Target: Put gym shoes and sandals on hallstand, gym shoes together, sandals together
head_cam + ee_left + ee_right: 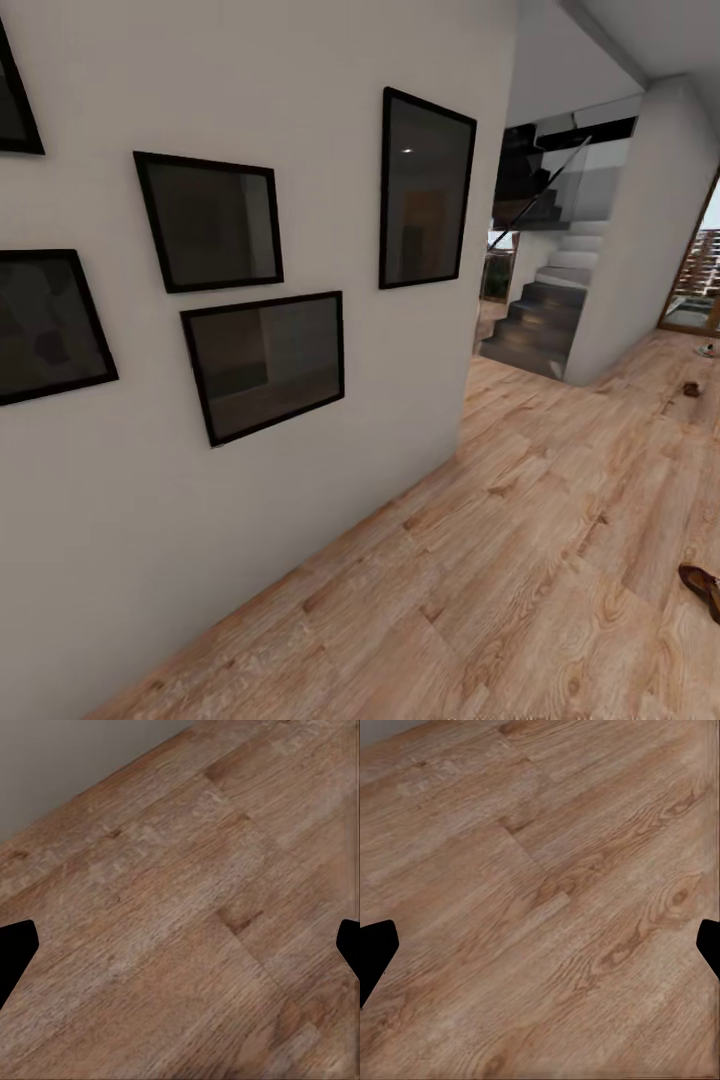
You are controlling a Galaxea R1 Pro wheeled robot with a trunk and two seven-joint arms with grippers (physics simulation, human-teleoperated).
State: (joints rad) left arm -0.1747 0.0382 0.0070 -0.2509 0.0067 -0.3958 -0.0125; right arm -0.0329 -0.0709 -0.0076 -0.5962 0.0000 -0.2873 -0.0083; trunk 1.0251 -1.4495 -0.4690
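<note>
A brown sandal point(702, 588) lies on the corridor floor point(520, 560) at the right edge of the head view, partly cut off. A second small brown sandal point(691, 389) lies farther down the corridor. Beyond it, by the glass door, is a tiny whitish shape with a red spot point(706, 350), perhaps a gym shoe but too small to tell. The hallstand is out of view. My left gripper point(180, 952) hangs open over bare planks, black fingertips point(13, 952) wide apart. My right gripper point(540, 952) is likewise open over the planks, holding nothing.
A white wall point(300, 480) with several black-framed pictures point(265, 365) runs close along the left. Dark stairs point(540, 320) rise past the wall's corner. A white pillar point(640, 230) and a glass door point(700, 280) stand at the far right.
</note>
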